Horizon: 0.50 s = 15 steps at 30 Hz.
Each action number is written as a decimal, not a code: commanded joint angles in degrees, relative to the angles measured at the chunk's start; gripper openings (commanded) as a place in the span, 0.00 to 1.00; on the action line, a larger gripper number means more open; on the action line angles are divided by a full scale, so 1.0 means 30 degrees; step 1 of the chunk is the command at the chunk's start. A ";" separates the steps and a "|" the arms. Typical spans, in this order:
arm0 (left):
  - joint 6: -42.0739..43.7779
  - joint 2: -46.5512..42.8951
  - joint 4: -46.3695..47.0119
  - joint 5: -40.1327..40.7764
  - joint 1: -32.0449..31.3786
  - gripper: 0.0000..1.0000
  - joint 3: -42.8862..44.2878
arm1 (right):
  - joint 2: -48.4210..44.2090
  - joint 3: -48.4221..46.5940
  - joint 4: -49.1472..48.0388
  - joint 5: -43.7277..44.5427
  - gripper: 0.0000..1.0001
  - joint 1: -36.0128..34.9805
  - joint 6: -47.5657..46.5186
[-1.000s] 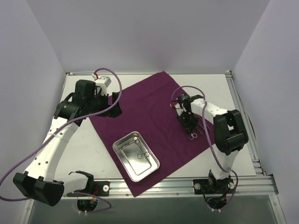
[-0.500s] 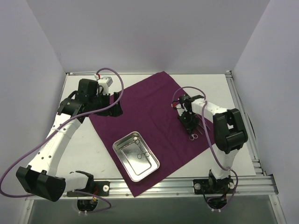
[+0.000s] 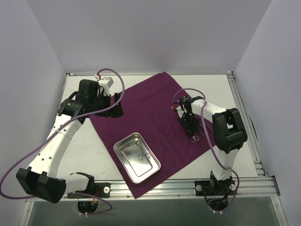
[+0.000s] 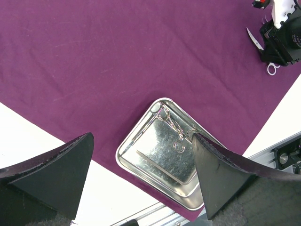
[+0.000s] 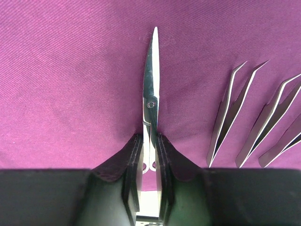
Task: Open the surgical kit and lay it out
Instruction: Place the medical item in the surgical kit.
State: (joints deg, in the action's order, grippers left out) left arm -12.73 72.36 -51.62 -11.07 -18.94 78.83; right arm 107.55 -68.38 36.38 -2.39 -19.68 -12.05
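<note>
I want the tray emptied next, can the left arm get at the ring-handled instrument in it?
Probably yes: the left gripper is open, the steel tray lies uncovered in its view, nothing over the instrument.

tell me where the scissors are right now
In the right wrist view the scissors sit between the jaws of the right gripper, over the purple cloth, just left of the tweezers.

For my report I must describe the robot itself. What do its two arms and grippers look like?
The left arm and the right arm both have white tubular links and black joint housings. A purple cable loops along each. The left gripper and the right gripper have black, wedge-shaped fingers.
</note>
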 commanded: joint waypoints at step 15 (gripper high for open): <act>-0.3164 -0.0125 -0.0372 -0.1640 -0.0102 0.99 -0.2100 | -0.3030 -0.4214 0.2345 0.2842 0.55 -0.1612 0.2871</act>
State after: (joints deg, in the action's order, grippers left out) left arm -17.39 72.29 -51.57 -12.95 -18.98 75.18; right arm 105.84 -75.20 39.09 1.28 -23.14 -7.77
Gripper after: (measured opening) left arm 0.971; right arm 0.546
